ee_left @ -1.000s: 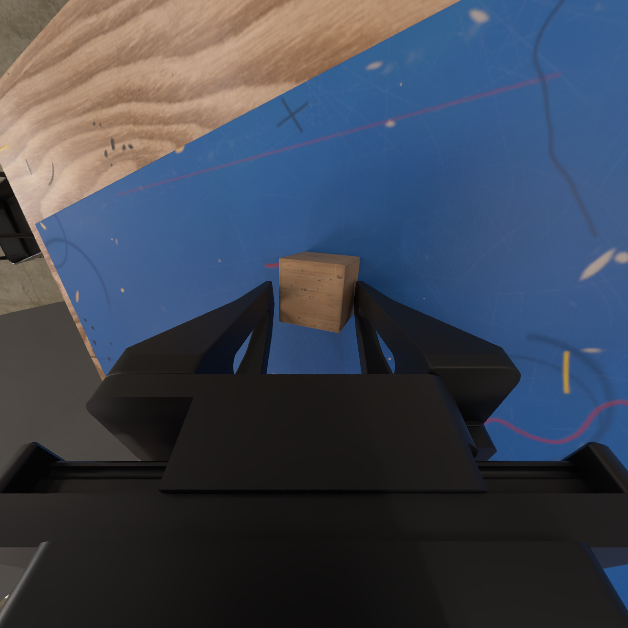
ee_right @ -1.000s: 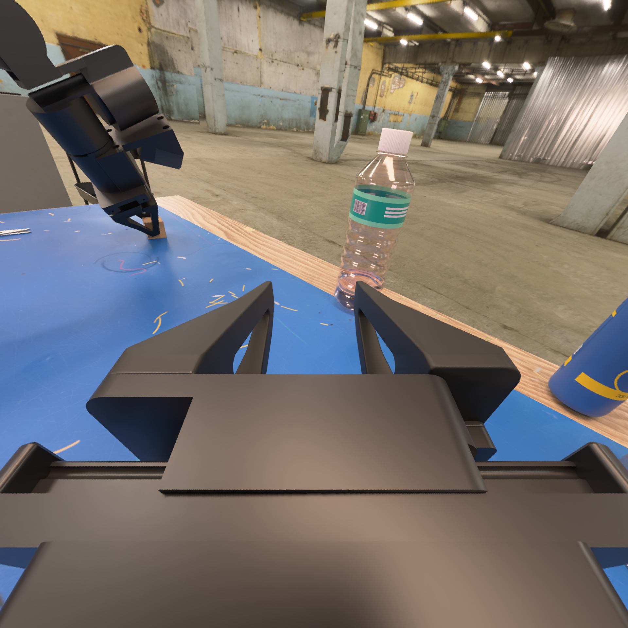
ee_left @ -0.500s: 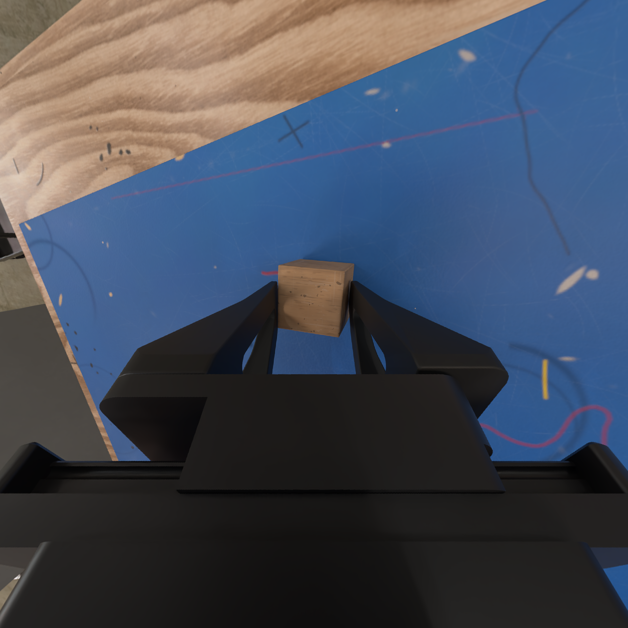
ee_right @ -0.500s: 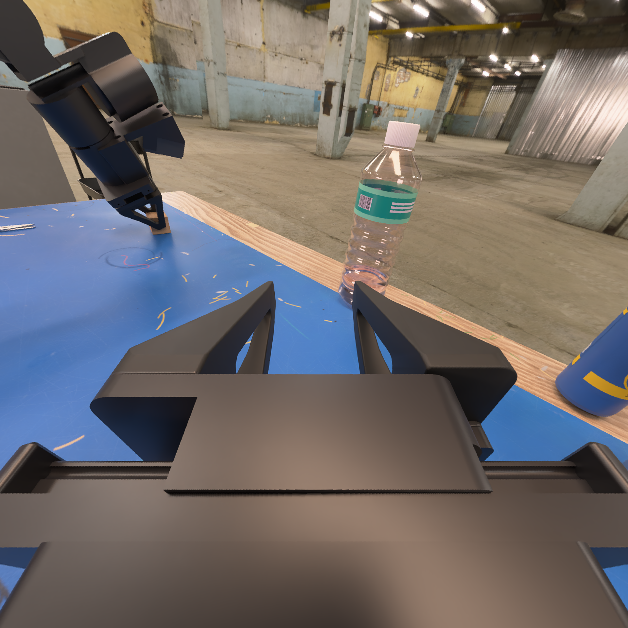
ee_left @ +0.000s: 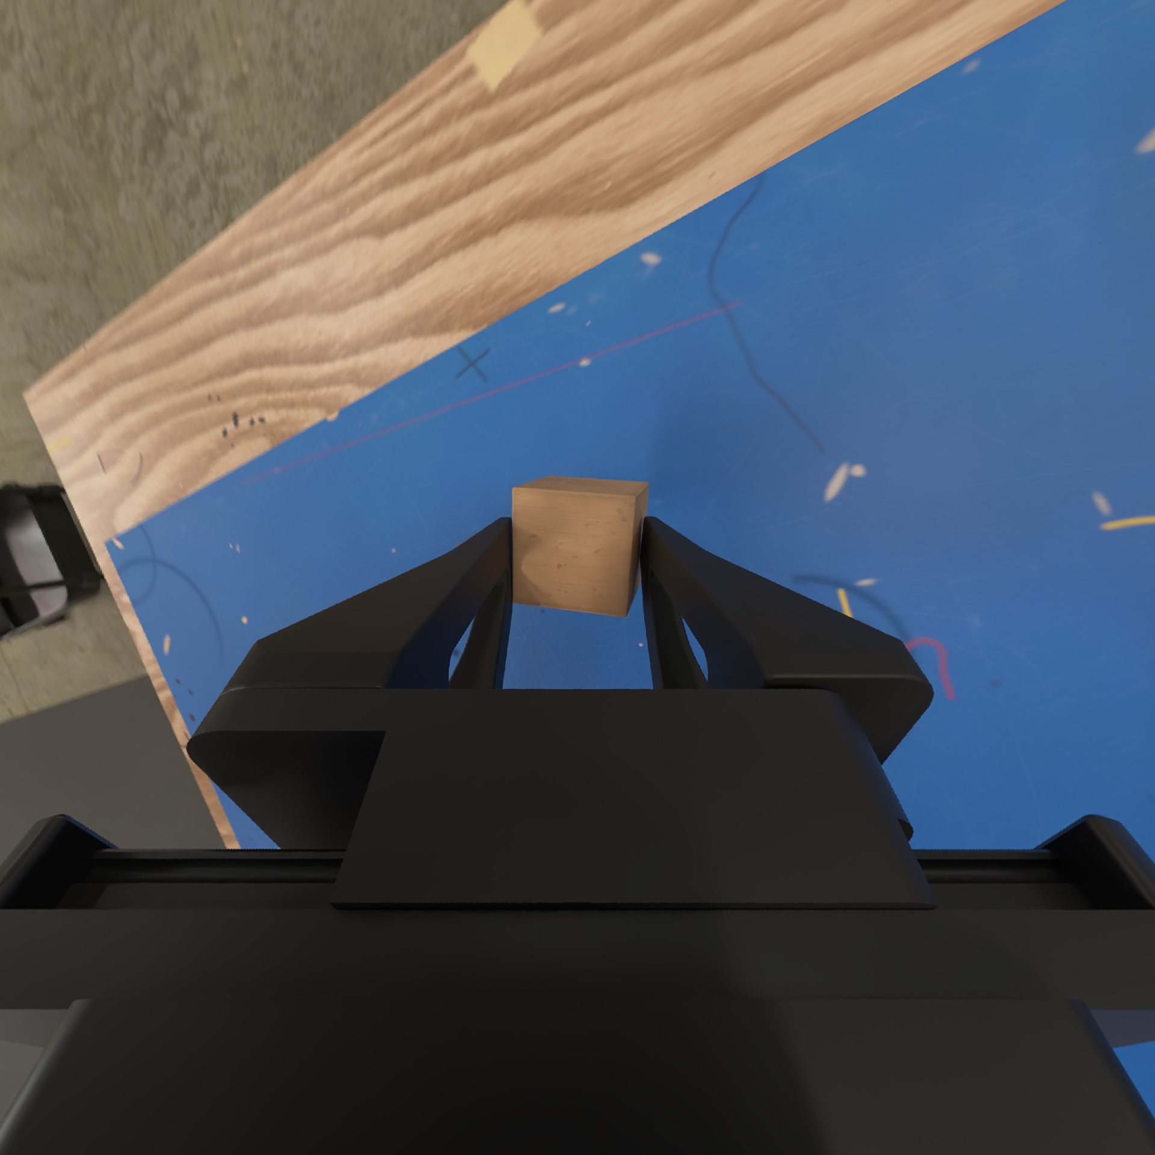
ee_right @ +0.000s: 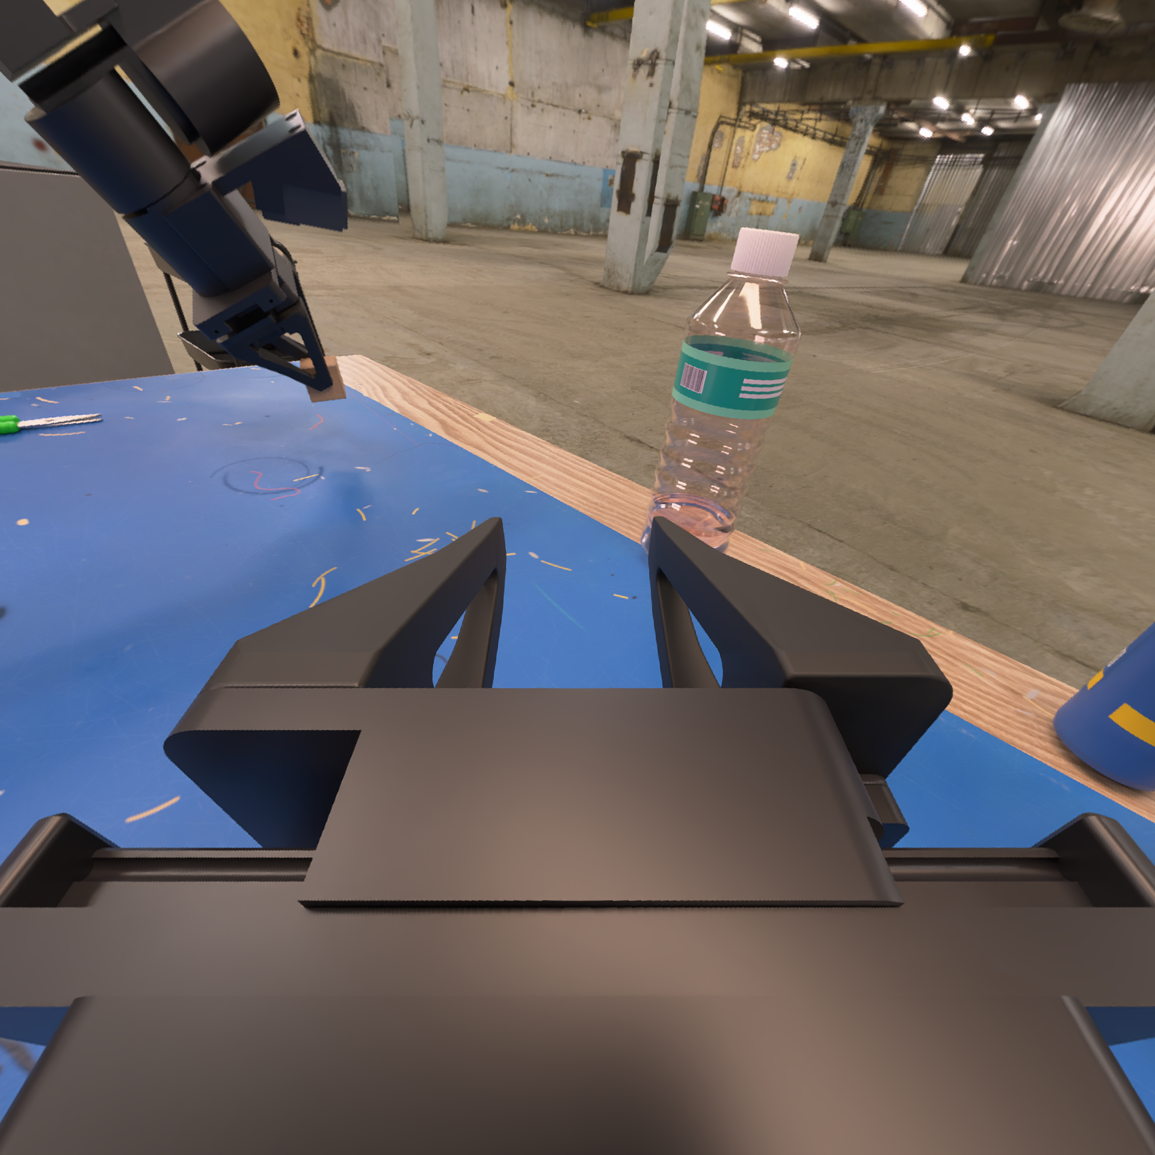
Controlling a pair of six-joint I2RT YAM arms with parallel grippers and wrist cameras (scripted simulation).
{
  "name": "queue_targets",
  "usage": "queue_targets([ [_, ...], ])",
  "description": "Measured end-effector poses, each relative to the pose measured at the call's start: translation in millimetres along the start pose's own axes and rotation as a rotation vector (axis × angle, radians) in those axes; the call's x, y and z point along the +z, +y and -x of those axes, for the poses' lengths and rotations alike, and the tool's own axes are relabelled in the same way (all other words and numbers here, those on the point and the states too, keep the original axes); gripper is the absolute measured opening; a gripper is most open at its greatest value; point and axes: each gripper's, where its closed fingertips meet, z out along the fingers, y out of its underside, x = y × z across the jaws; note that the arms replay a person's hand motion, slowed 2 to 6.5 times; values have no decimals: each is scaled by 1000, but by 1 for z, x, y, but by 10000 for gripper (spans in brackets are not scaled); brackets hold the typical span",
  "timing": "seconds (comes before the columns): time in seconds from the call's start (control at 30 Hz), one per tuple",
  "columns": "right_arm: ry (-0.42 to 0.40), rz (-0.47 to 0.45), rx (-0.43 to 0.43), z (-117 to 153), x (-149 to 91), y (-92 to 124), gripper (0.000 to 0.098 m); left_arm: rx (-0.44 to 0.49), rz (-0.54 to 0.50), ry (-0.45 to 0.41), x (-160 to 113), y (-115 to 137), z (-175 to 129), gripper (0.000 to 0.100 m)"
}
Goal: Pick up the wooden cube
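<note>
Above blue mat (ee_left: 875, 375), wooden cube (ee_left: 578, 547) clamped btwn left gripper (ee_left: 578, 531) fingers (ee_left: 494, 562)

Matt speckled wooden cube (ee_left: 578, 550), scuffed blue mat (ee_left: 875, 375) on grained plywood table (ee_left: 406, 206), glossy clear plastic bottle (ee_right: 725, 400)

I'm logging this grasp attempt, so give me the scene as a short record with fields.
cube: wooden cube, clamped between the fingertips
cube height: looks lifted off the blue mat
left gripper: shut on the cube
right gripper: open, empty, over the mat
bystanders: clear bottle upright on the table edge; blue container at far right; green-handled tool on the mat
</note>
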Motion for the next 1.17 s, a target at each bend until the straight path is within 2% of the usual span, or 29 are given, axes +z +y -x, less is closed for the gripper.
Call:
queue_targets([
  [0.2,-29,-10,12,5,0,-3,395,171,-79,19,-31,-23,-21,341],
  [0.47,-121,-9,19,20,-1,-7,410,487,-117,-11,-70,-40,-62,341],
  [0.7,-222,4,-14,41,-1,-13,409,760,-151,-10,-103,-45,-113,341],
  [0.8,-274,13,-32,54,-1,-15,408,874,-182,25,-117,-44,-141,341],
  [0.97,-346,19,-65,75,-2,-19,404,1075,-229,136,-134,-31,-194,341],
  [1.17,-412,43,-90,98,-4,-17,401,1301,-199,232,-140,-2,-241,341],
])
